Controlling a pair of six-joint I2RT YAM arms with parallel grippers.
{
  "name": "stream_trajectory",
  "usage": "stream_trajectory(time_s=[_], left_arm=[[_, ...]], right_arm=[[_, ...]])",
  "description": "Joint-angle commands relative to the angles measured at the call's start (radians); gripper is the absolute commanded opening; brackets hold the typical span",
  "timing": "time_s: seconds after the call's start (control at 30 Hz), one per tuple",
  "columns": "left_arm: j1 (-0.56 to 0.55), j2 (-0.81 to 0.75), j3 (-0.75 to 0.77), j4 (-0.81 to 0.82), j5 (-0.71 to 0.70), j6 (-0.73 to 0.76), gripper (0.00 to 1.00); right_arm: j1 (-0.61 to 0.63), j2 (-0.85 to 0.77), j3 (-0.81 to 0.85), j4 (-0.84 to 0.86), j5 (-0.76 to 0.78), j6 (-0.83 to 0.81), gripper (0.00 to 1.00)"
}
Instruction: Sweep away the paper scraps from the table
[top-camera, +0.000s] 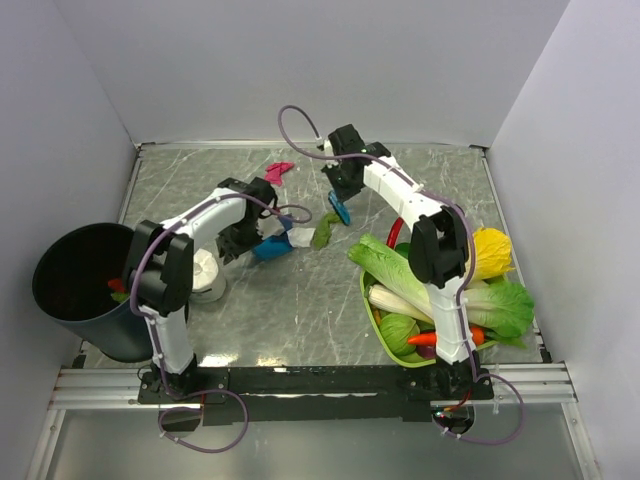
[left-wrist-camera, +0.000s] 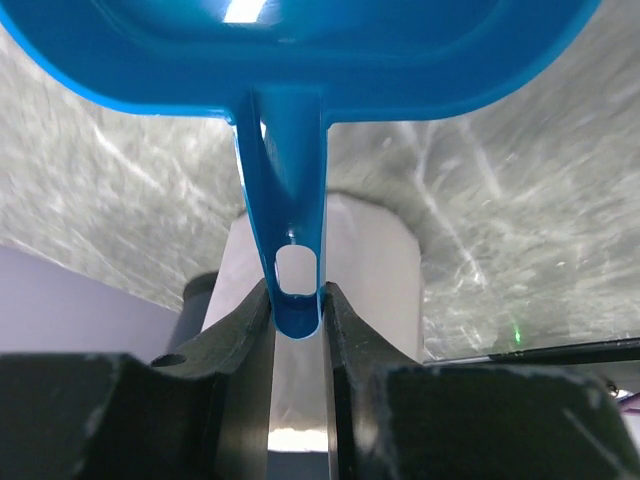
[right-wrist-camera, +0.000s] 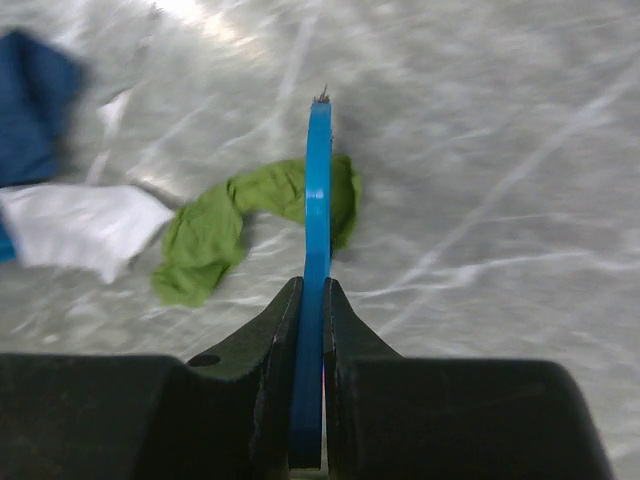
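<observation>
My left gripper (top-camera: 247, 238) is shut on the handle of a blue dustpan (top-camera: 271, 249), whose pan fills the top of the left wrist view (left-wrist-camera: 300, 50); the jaws (left-wrist-camera: 297, 300) pinch the handle's looped end. My right gripper (top-camera: 338, 192) is shut on a thin blue brush (top-camera: 340, 211), seen edge-on in the right wrist view (right-wrist-camera: 317, 190) between its jaws (right-wrist-camera: 311, 295). A green paper scrap (top-camera: 323, 232) lies just left of the blade (right-wrist-camera: 205, 240). A white scrap (top-camera: 300, 237) (right-wrist-camera: 80, 225) lies beside the dustpan. A magenta scrap (top-camera: 278, 172) lies farther back on the grey marble table (top-camera: 200, 190).
A black bin (top-camera: 70, 290) stands off the table's left edge with red and green scraps (top-camera: 117, 288) inside. A white tissue roll (top-camera: 205, 271) (left-wrist-camera: 375, 260) stands by the left arm. A green basket (top-camera: 372, 305) of vegetables fills the right front. White walls enclose the table.
</observation>
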Motion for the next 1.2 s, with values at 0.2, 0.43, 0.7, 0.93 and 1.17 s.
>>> stream_trajectory(time_s=[0.2,0.43,0.7,0.93,1.17], left_arm=[[-0.095,0.047,0.085,-0.004,0.125,0.012,0.01],[-0.094,-0.010,-0.020,0.097,0.259,0.026,0.01],[-0.095,-0.105,-0.157,0.310,0.315,0.006,0.01],[-0.095,-0.156,-0.254,0.452,0.351,0.043,0.01],[-0.085,-0.185,-0.292,0.496,0.383,0.055,0.01]], right_arm=[[0.051,-0.039,-0.018,-0.006,-0.338,0.175,0.00],[0.044,-0.077,-0.041,-0.006,-0.401,0.180,0.00],[0.044,-0.159,-0.018,-0.049,-0.351,0.085,0.00],[0.042,-0.229,-0.031,-0.046,-0.281,0.060,0.00],[0.004,-0.200,0.074,-0.051,-0.167,0.034,0.00]])
